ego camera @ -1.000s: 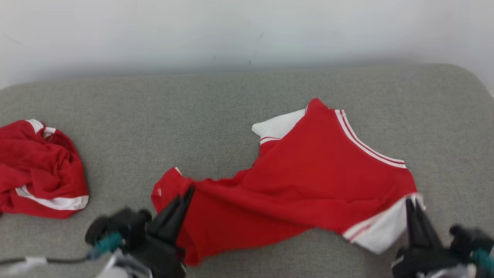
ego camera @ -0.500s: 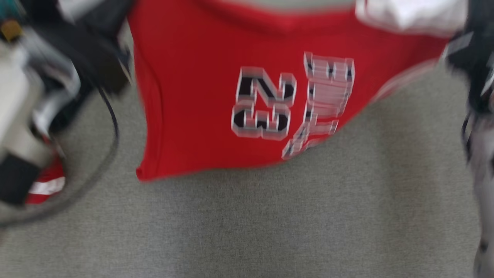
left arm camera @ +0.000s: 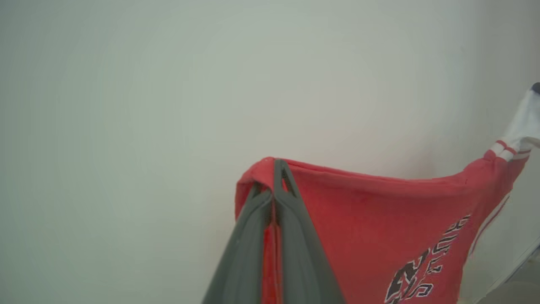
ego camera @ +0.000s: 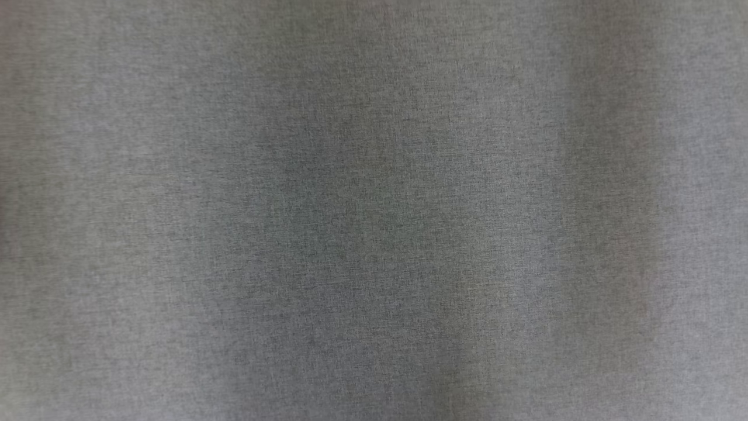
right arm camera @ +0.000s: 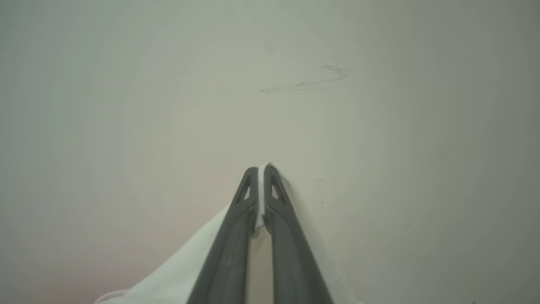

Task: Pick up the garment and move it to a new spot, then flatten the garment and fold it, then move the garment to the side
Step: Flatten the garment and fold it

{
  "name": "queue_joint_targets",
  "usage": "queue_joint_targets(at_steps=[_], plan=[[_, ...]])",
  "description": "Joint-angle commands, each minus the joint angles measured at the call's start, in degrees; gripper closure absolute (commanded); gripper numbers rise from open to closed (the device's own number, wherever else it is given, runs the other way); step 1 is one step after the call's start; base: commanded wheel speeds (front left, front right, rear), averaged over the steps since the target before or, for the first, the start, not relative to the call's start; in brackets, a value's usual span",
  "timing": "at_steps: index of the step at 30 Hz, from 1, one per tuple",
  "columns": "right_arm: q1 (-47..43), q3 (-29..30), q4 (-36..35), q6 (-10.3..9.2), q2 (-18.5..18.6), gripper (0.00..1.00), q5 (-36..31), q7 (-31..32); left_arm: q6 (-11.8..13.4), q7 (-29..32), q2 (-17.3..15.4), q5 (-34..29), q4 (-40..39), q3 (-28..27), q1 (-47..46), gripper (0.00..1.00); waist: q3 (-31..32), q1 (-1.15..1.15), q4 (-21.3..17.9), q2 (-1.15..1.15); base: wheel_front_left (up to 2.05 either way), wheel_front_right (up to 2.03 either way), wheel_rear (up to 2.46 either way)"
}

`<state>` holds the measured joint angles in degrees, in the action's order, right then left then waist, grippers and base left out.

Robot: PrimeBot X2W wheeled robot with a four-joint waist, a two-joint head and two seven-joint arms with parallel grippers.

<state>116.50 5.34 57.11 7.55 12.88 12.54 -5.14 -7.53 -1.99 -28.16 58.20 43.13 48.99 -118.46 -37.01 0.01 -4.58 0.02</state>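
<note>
Clearly the garment [left arm camera: 379, 219], a red jersey with black-and-white lettering [left arm camera: 422, 270] and a white sleeve [left arm camera: 521, 122], was off the surface. In the left wrist view it hung as a stretched sheet, its top edge sagging a little between two held ends. The left gripper [left arm camera: 276, 169] had its jaws pressed together on a red corner, with a strip of red cloth showing between the fingers. The right gripper [right arm camera: 260, 169] was likewise clamped, pinching a thin fold of the white cloth [right arm camera: 181, 270], which draped away below its fingers. Behind both stood a pale wall [left arm camera: 126, 105], marked by a faint scuff [right arm camera: 303, 84] in the right wrist view. The head view looked down on grey upholstery [ego camera: 374, 210] crossed by soft darker patches, probably shadow from the cloth held above it.

By my reading, the pick-up was done and the carry to a new spot was under way. Nothing showed the jersey laid down. Setting it down, flattening it, folding it and moving it aside all remained.
</note>
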Motion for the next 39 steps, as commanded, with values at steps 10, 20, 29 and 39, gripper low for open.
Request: queue_joint_targets(at_steps=[10, 20, 29, 39], plan=[[-0.25, -6.48, 6.06, -0.09, -1.31, 1.00, 0.37, -6.17, 0.10, -7.15, -0.49, 7.05, -0.11, 9.41, 3.26, 1.00, -0.68, -0.01, 0.96, -0.02, 0.00, 0.00, 0.00], [-22.00, -19.42, -5.23, -0.10, 2.38, 1.00, 17.61, -6.21, 0.10, -12.96, -3.29, 13.82, -8.26, 12.79, 20.23, 1.00, 10.02, -0.01, 0.86, -0.02, 0.00, 0.00, 0.00], [-57.73, -24.65, -28.82, -0.10, 13.41, 1.00, 31.81, -2.63, 0.97, -13.25, -6.92, 12.62, -22.18, -1.02, 49.32, 1.00, 20.07, -0.01, 0.38, -0.02, 0.00, 0.00, 0.00], [-94.61, -13.77, -46.85, -0.10, 14.01, 1.00, 31.14, 1.77, 4.35, -13.27, -3.36, 1.35, -35.50, -11.71, 83.53, 1.00, 23.85, -0.01, 0.72, -0.02, 0.00, 0.00, 0.00]])
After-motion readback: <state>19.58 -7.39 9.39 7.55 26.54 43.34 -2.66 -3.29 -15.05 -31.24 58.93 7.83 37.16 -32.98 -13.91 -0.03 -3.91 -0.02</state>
